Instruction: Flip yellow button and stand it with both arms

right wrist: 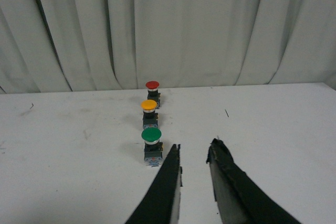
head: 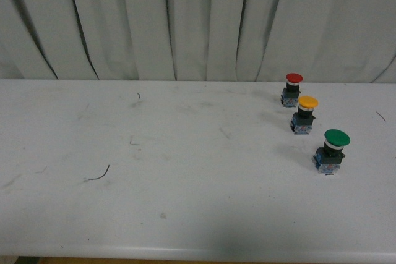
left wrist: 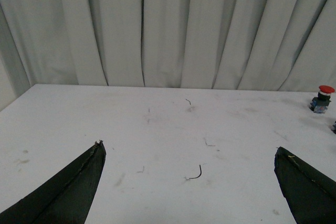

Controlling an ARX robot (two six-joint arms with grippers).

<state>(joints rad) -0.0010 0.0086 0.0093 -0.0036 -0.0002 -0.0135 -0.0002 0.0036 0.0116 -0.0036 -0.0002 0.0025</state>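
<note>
Upright on the white table (head: 154, 153), the yellow button (head: 305, 114) stands cap-up between the red button (head: 292, 88) and green button (head: 332, 151). Left tool (left wrist: 189, 153) is spread wide, holding nothing; right tool (right wrist: 194, 151) is narrowly parted, empty, near the green button.

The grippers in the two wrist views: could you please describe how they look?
Both are matte black. The left gripper shows two broad, wedge-shaped fingers with frayed tips. The right gripper has long, angular fingers with rough edges. No cables or markings are visible.
</note>
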